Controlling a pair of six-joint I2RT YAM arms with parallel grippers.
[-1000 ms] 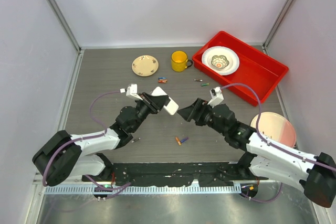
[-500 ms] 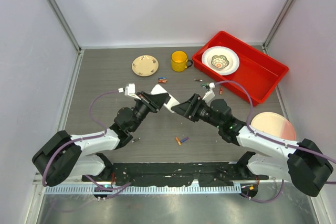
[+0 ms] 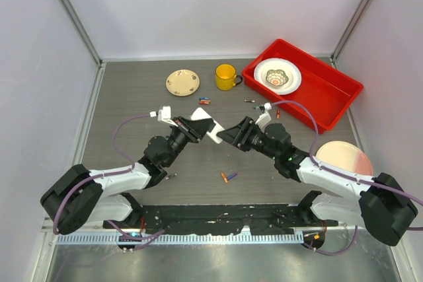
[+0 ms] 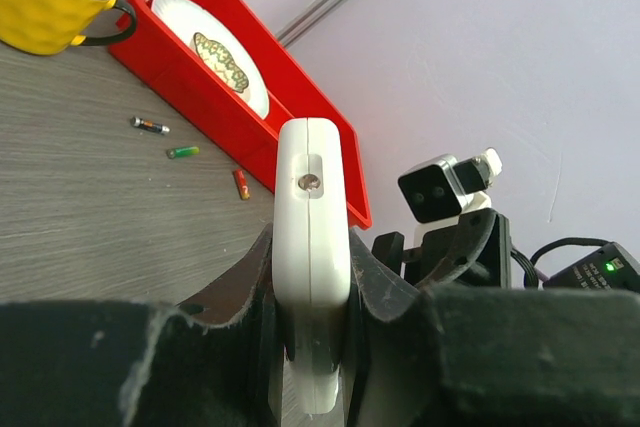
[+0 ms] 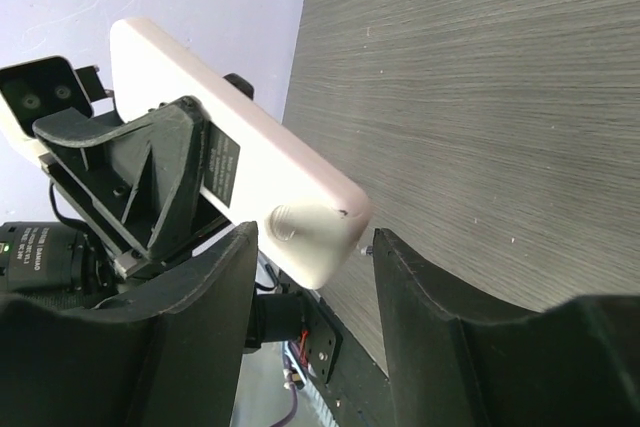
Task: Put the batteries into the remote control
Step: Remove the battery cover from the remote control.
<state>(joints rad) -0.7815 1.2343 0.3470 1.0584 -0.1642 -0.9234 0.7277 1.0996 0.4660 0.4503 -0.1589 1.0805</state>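
Observation:
The white remote control (image 3: 209, 127) is held above the table's middle, my left gripper (image 3: 195, 127) shut on it. In the left wrist view the remote control (image 4: 312, 217) stands edge-on between the black fingers of the left gripper (image 4: 312, 272). My right gripper (image 3: 225, 135) is open, its jaws on either side of the remote control's (image 5: 240, 162) free end with a gap on each side (image 5: 315, 239). Batteries lie loose on the table: an orange and a purple one (image 3: 228, 177) in front, two (image 3: 205, 101) near the mug, others (image 3: 254, 104) beside the tray.
A yellow mug (image 3: 225, 76) and a small floral plate (image 3: 182, 82) stand at the back. A red tray (image 3: 325, 89) at the back right holds a white plate with a bowl (image 3: 277, 76). A pink plate (image 3: 344, 162) lies at the right.
My right gripper has moved left to the remote control's free end and narrowed its jaws around it. The left gripper stays shut on the remote, hardly moved.

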